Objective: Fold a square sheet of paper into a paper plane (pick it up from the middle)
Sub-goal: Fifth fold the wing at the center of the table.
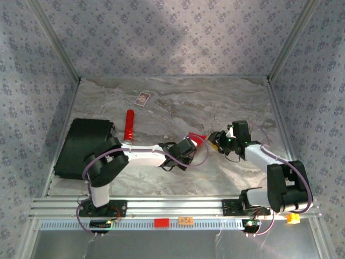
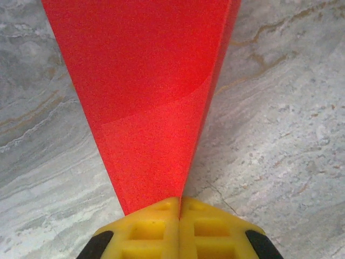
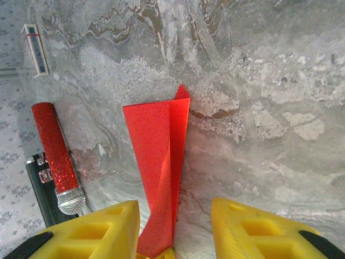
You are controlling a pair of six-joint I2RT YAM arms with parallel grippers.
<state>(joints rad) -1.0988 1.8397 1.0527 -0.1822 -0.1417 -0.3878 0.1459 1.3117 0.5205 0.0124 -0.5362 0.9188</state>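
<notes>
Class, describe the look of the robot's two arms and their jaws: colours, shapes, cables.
Both the left arm and right arm have white links between bulky black joint housings. Thin purplish cables loop alongside each. The jaws are yellow blocks with square recesses and black patches at their outer corners.

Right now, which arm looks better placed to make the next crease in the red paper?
The right, probably. The left gripper is shut on the narrow end of the folded red paper, so it is busy holding. The right gripper is open, with the paper between its fingers, free to pinch.
</notes>
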